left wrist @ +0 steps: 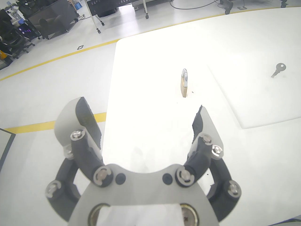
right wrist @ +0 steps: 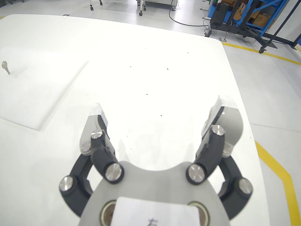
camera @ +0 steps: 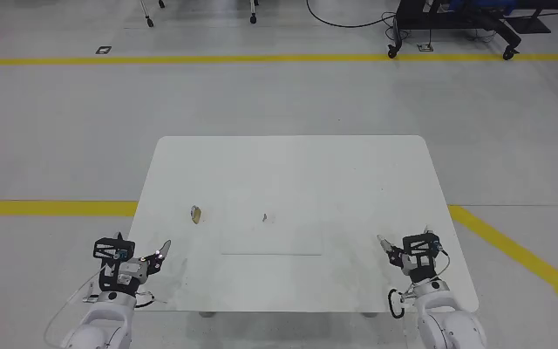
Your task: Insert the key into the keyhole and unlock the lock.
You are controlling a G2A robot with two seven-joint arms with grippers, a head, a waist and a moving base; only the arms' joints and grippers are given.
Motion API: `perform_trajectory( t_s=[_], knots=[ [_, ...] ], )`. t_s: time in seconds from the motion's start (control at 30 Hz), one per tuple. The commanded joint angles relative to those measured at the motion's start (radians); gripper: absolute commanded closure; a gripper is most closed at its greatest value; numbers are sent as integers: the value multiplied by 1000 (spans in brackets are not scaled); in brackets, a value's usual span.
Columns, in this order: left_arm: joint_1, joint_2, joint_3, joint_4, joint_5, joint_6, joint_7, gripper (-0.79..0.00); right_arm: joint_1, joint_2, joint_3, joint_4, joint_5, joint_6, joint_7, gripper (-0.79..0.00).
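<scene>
A small brass padlock [camera: 196, 214] with a silver shackle lies on the white table [camera: 349, 166], left of centre; the left wrist view has the padlock [left wrist: 184, 83] straight ahead of my fingers. A silver key [camera: 268, 217] rests near the table's middle on a thin white mat [camera: 271, 244]; the key [left wrist: 278, 69] also appears in the left wrist view, and the key [right wrist: 5, 66] in the right wrist view. My left gripper [camera: 142, 249] hovers open at the near left corner, empty. Open and empty too, my right gripper [camera: 408, 244] hangs over the near right corner.
The mat's raised edge [left wrist: 225, 99] runs between padlock and key. Yellow floor lines [camera: 261, 59] cross the floor around the table. Carts, racks and cables [camera: 453, 17] stand far behind the table.
</scene>
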Motion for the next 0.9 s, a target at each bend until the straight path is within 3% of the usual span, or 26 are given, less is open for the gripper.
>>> perform_trajectory(
  t_s=[0.0,0.1,0.23,0.37,0.87],
  knots=[
    [0,0,0,0,0,0,0,-785,13,0,-16,-7,-7,-37,6,-785],
    [0,0,0,0,0,0,0,-785,97,2,-66,13,-29,-145,67,-785],
    [0,0,0,0,0,0,0,-785,280,-11,-198,108,-21,-219,176,-785],
    [0,0,0,0,0,0,0,-785,405,-25,-308,206,-45,-286,203,-785],
    [0,0,0,0,0,0,0,-785,420,-27,-319,222,-58,-286,199,-785]
  ],
)
